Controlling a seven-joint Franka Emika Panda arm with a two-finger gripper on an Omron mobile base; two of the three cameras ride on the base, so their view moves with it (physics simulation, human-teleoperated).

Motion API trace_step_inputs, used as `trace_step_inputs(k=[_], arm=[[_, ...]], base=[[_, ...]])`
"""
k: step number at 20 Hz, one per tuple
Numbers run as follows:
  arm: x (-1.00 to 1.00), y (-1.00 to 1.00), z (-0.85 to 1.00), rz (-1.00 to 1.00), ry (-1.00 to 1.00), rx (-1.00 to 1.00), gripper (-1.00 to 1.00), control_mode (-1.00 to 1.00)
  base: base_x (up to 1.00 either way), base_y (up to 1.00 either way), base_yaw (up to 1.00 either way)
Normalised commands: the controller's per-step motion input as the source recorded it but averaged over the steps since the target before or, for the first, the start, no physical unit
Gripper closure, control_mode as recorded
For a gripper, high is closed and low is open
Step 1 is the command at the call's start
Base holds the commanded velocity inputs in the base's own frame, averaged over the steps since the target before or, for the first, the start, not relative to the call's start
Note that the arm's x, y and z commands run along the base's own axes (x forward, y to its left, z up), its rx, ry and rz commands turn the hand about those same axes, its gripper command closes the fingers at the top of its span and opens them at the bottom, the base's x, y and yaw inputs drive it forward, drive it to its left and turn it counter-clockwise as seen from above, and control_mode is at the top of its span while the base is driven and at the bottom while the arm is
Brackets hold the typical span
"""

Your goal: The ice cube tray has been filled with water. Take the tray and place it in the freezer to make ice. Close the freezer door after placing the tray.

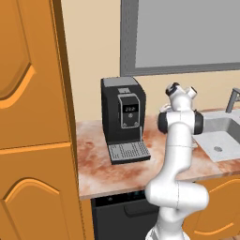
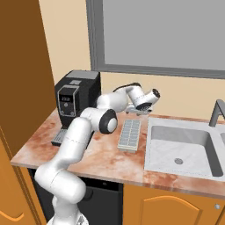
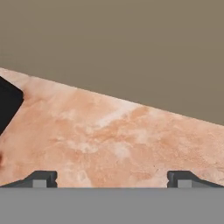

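Ice cube tray (image 2: 130, 134): lies flat on the marbled counter (image 2: 114, 160), long side running away from the robot, just left of the sink (image 2: 182, 149) and well right of the coffee machine (image 2: 77, 99). Nothing rests on it and nothing touches it — it looks set down beside the basin, where it would have been filled.

Gripper (image 2: 139, 113): hangs at the far end of the tray, above the counter near the back wall, apart from the tray. In the hand view the two finger tips (image 3: 40, 179) stand far apart at the bottom edge, with bare counter between them, so the pincer is spread wide and holds nothing.

Aim of the hand: the hand view looks along the counter toward the wall, with a dark corner — probably the coffee machine — at its left edge. The tray is not between the fingers, so I judge the hand still has to tilt down and come back over it.

Arm: bends forward over the counter from the base, its elbow between the coffee machine and the tray.

Stage: approach, by my reading; the grasp is not yet made.

Handling: the tray holds water, so it will need to be carried level.

Surroundings: orange cabinet (image 1: 33, 117) at left, grey window frame above.
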Motion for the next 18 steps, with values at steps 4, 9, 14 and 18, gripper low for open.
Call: trace_step_inputs(k=[4,9,14,18], arm=[[0.08,0.0,-0.26,0.17,0.14,-0.01,-1.0,-1.0],[-0.61,0.0,-0.59,0.14,0.31,-0.04,-1.0,-1.0],[-0.99,0.0,-0.58,0.12,0.3,-0.02,-1.0,-1.0],[-1.0,0.0,-0.5,0.1,0.24,0.0,-1.0,-1.0]], base=[[0.0,0.0,0.0],[0.0,0.0,0.0],[0.0,0.0,0.0],[0.0,0.0,0.0]])
